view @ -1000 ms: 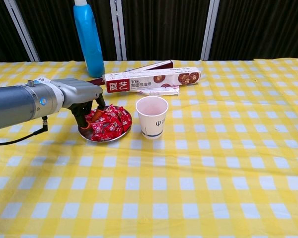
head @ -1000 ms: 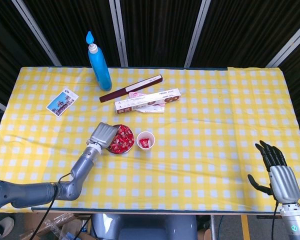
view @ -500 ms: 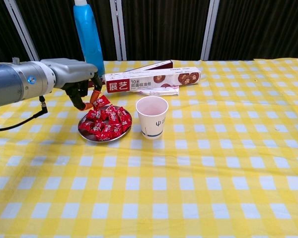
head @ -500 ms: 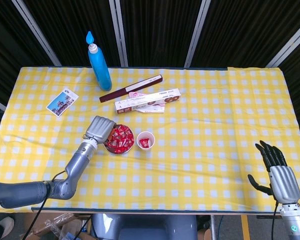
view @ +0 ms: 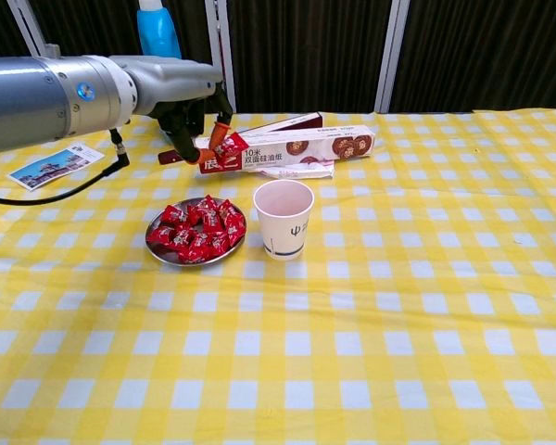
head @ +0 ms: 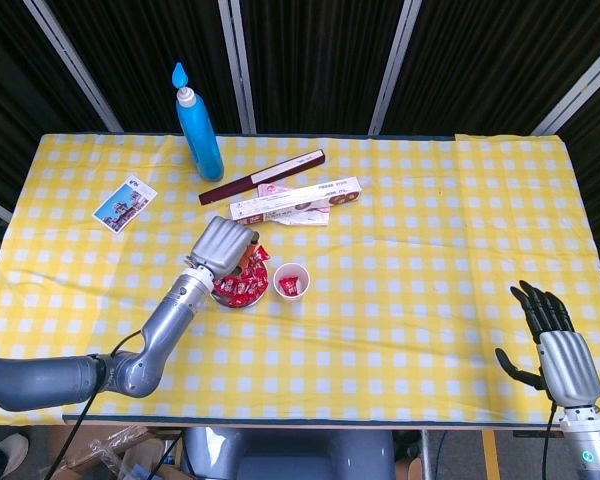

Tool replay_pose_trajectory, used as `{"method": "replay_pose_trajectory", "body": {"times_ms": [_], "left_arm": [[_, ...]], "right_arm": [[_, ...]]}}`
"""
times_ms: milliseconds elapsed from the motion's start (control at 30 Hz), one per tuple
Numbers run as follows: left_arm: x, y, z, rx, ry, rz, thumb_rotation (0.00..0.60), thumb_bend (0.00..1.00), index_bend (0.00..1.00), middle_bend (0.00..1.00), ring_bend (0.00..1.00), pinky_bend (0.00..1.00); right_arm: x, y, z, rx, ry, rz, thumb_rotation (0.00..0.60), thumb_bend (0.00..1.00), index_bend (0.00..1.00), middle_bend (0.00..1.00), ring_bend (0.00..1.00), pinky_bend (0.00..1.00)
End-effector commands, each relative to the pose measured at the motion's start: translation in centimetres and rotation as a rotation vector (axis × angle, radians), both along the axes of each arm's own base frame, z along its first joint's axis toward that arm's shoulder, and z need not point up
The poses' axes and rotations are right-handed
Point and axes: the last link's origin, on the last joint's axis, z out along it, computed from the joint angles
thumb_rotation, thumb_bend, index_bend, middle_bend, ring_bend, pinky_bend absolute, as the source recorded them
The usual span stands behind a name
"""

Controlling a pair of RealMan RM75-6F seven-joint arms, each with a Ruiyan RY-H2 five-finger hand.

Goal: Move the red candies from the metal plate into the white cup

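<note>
Chest view is showing a red candy (view: 228,146) hanging pinched in the left hand (view: 196,104) at upper left, above the metal plate (view: 163,253) of remaining candies; the white cup (view: 283,219) is sitting just right of the plate; the hand should be centring over the rim before releasing; the right hand (head: 557,345) is resting spread wide, holding nothing, at lower right of the head view.

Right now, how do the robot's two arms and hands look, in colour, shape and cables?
The left arm is a grey metallic cylinder with a small blue round mark and a black cable; its left hand is silver-grey. The right hand has a silver palm and black fingers.
</note>
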Motion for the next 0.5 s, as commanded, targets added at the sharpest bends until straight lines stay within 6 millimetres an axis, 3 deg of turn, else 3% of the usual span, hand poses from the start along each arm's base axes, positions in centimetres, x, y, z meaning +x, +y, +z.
{"method": "replay_pose_trajectory", "body": {"times_ms": [33, 500], "left_arm": [[1.0, -0.3, -1.3, -0.024, 0.005, -0.012, 0.6, 0.51, 0.67, 0.98, 1.0, 1.0], [3.7, -0.7, -4.8, -0.06, 0.008, -0.039, 0.6, 0.51, 0.66, 0.98, 1.0, 1.0]], "right_arm": [[0.0, 0.0, 0.0, 0.001, -0.002, 0.0, 0.6, 0.39, 0.0, 0.0, 0.0, 0.0], [0.1, 0.0, 0.1, 0.009, -0.014, 0.004, 0.6, 0.39, 0.0, 0.0, 0.0, 0.0]]}}
